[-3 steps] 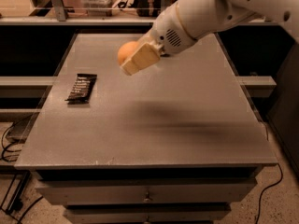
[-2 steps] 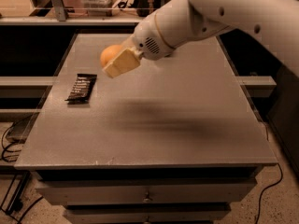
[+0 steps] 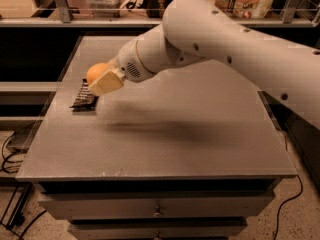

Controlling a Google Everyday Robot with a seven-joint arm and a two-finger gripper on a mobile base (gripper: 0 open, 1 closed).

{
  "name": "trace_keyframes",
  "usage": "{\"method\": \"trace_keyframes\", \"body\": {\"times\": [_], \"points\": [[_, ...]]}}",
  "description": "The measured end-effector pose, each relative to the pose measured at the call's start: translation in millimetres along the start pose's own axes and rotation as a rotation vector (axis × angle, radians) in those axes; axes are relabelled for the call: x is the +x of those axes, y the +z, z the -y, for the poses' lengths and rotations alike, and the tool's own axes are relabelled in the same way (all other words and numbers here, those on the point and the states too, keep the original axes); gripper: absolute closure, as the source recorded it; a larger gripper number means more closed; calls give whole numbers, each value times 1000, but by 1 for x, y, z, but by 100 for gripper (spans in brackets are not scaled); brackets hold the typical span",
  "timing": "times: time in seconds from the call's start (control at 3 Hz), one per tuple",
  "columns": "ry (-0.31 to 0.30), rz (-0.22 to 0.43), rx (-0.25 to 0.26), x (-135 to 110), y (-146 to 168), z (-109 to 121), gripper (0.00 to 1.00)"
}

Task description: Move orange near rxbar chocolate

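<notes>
Bright orange against the grey counter point(image 3: 200, 134), the orange point(image 3: 95, 71) is in my gripper point(image 3: 100, 78), the fingers point(image 3: 107, 82) opening around it. The pale near finger covers its near-right side, and the fruit bulges out to the far left of that pad. My white arm point(image 3: 225, 39) reaches in from the right and holds the fruit over the left part of the counter, at the far end of the rxbar chocolate point(image 3: 83, 98), which lies flat by the left edge; I cannot tell whether fruit and wrapper touch.
</notes>
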State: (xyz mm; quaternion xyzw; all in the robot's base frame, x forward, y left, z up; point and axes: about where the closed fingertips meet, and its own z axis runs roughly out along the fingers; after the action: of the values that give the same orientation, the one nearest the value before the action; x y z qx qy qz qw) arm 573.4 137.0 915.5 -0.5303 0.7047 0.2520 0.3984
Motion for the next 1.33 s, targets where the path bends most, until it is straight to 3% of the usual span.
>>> {"method": "trace_keyframes", "body": {"times": [0.67,1.0,1.33], "points": [[32,-5,-9,13,47,-7,36],[66,-29,7,30,53,2,13],[103,-29,13,41,55,9,0]]}}
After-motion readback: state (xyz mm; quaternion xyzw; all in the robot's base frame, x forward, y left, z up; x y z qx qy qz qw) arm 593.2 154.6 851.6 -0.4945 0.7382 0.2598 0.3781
